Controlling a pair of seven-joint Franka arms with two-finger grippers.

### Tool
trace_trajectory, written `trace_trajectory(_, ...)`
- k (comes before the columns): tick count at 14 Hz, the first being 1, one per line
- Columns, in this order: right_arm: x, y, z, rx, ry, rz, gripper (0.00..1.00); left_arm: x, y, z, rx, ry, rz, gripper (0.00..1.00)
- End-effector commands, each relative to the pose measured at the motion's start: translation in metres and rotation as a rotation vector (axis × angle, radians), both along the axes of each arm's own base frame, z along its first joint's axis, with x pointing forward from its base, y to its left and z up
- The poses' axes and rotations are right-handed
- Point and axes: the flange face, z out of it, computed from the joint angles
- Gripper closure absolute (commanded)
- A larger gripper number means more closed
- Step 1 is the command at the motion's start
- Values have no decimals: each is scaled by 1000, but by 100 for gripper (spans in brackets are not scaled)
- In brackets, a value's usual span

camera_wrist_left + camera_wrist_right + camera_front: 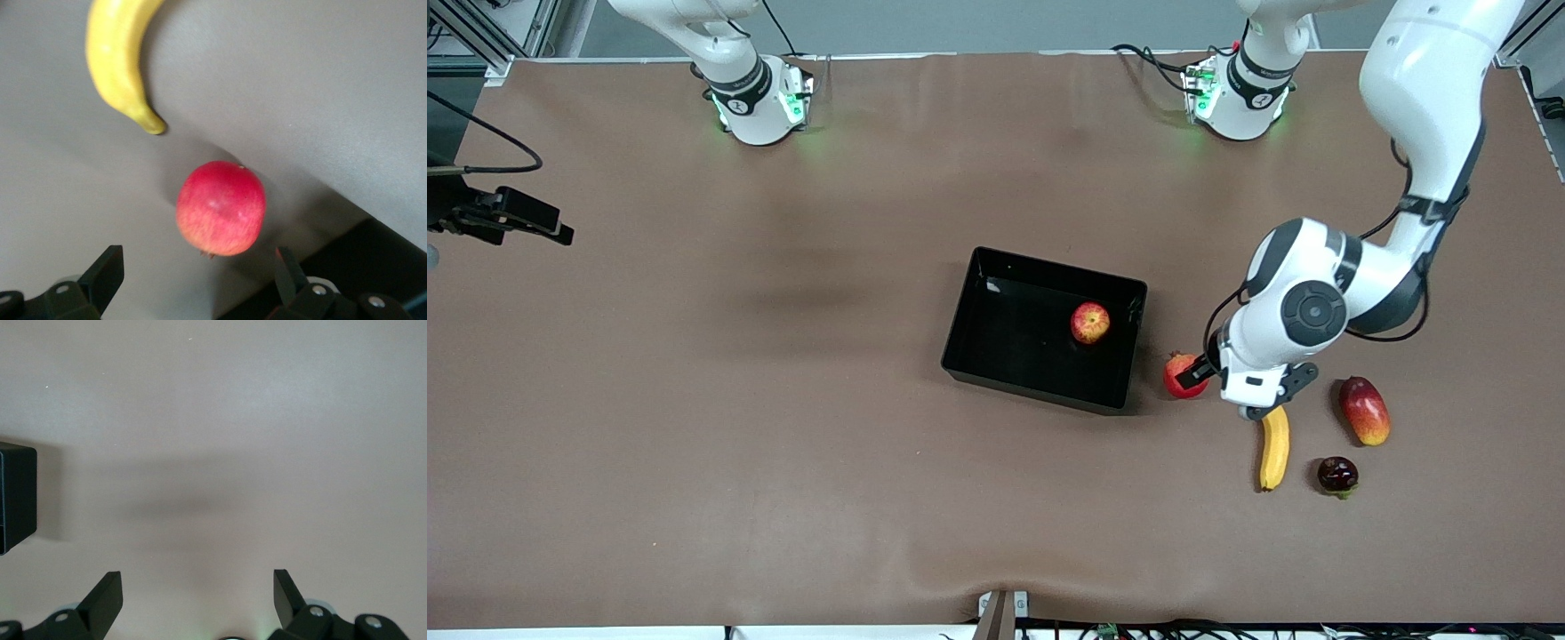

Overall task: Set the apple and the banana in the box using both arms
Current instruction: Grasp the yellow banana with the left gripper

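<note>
The apple (pixel 1090 322) lies inside the black box (pixel 978 356), near the wall at the left arm's end. On the table, nearer the front camera than the left gripper, lies the yellow banana (pixel 1274 447); it also shows in the left wrist view, banana (pixel 120 63). My left gripper (pixel 1214 384) hangs low and open between the banana and a plain red fruit with a crown tip (pixel 1181 373). Its jaws (pixel 199 273) are empty, with the red fruit (pixel 221 208) just ahead of them. My right gripper (pixel 198 590) waits open and empty, high over bare table, with a box corner (pixel 17 497) at the edge of its view.
A red-yellow mango (pixel 1364 410) and a small dark fruit (pixel 1337 476) lie beside the banana toward the left arm's end. A dark edge of the box (pixel 380 267) shows in the left wrist view. The brown table (pixel 694 444) stretches wide toward the right arm's end.
</note>
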Motion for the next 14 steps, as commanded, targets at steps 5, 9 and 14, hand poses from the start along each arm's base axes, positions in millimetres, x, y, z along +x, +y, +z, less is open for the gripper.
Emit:
trace_trajectory(5, -2, 11, 4, -55, 27, 24, 0, 26, 67, -31, 106, -116, -60, 0)
trace_trajectory(9, -3, 16, 7, -97, 23, 43, 0, 37, 105, -62, 129, -178, -165, 0)
trace_trajectory(14, -10, 2, 18, -96, -7, 24, 0, 35, 116, -91, 121, -169, -219, 31)
